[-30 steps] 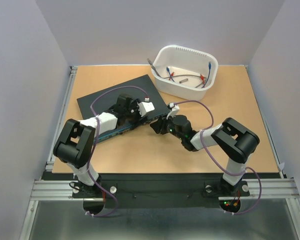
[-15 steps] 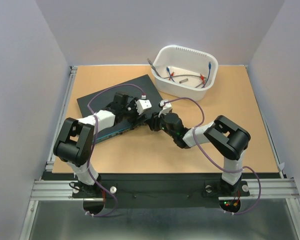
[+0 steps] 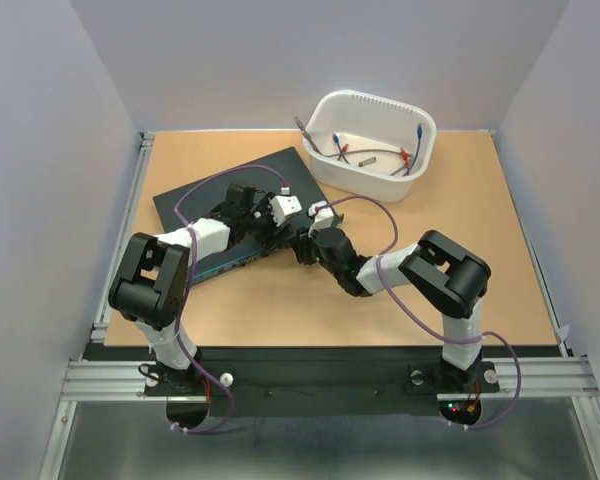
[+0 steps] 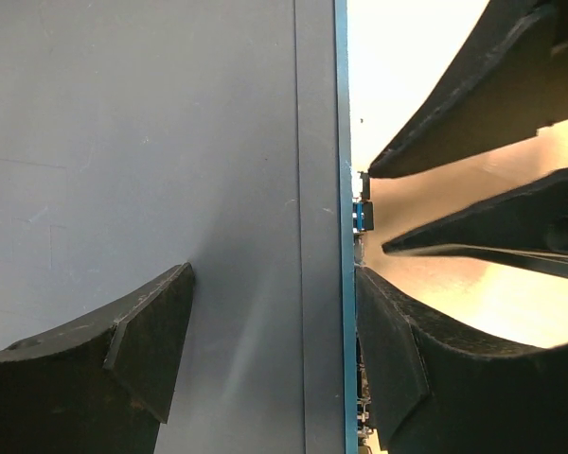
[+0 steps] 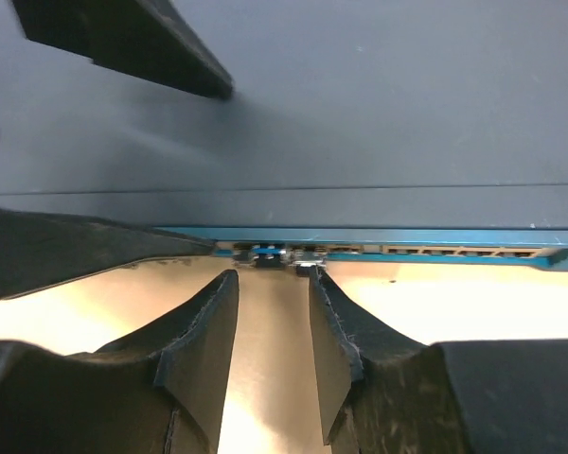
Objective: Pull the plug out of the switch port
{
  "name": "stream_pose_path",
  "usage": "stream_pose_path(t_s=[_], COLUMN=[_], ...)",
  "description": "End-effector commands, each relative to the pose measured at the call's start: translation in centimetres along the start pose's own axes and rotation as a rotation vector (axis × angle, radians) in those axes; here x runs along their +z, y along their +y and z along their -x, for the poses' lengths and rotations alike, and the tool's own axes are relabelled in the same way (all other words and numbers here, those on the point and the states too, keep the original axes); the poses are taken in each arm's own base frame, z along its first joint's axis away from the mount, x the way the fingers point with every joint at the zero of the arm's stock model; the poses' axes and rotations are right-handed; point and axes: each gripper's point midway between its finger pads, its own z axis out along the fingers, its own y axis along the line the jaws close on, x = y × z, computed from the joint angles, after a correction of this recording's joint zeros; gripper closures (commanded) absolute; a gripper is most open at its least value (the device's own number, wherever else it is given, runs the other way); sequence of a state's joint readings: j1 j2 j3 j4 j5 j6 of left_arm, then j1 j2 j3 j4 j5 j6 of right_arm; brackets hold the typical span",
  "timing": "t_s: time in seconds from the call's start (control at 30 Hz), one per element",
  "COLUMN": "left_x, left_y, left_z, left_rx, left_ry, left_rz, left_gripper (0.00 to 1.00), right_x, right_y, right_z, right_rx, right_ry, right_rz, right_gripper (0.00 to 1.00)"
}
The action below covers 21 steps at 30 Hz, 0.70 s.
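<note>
The tan worktop [image 3: 500,250] carries everything, with the two arms reaching in from its near edge. The left arm [image 3: 155,280] stretches far and right onto the switch [image 3: 205,205]. The right arm [image 3: 445,270] folds at its elbow and reaches left towards the same box.

The switch is a flat dark box lying askew in the left half of the worktop. Its blue-edged port side faces near and right. A white tub [image 3: 360,178] stands on the far side just right of the switch's far corner, with a few thin cables [image 3: 370,155] inside.

The left pincer [image 4: 270,279] is spread wide across the switch's port edge. One finger lies over the dark top panel and the other hangs beyond the blue edge, over the worktop.

The right pincer [image 5: 272,277] points straight at the row of sockets [image 5: 435,252]. Its fingers stand a narrow gap apart, their tips right at the blue edge.

The small blue plug [image 5: 265,253] sits in a port towards the left end of that row in the right wrist view, just ahead of the gap. Whether either fingertip touches it cannot be told.
</note>
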State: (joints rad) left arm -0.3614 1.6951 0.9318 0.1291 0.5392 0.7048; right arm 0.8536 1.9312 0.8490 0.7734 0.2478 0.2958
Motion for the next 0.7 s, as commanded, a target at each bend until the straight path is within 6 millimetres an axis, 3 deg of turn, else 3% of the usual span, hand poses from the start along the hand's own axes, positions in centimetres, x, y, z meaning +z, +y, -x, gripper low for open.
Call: stream_pose_path(t_s=[0.0,0.33,0.47,0.67], left_x=[-0.1,-0.1,-0.1,0.0], left_y=[0.7,0.8,0.7,0.7], left_z=[-4.7,-4.6,-4.7,-4.6], left_rx=[-0.159,-0.157,-0.158,-0.156], left_ry=[0.138,0.135,0.136,0.132], left_rz=[0.049,0.047,0.047,0.044], left_gripper=[0.49,0.52,0.52,0.55], right_x=[1.0,1.7,1.8,1.9], right_y=[0.1,0.6,0.4,0.8], right_z=[2.0,3.0,2.8,4.2], right_rx=[-0.028,-0.044,-0.038,-0.025], right_ry=[-0.064,-0.105,-0.107,-0.137], right_rz=[-0.048,-0.028,-0.043,-0.036], right_gripper=[0.59,0.56,0.57,0.61])
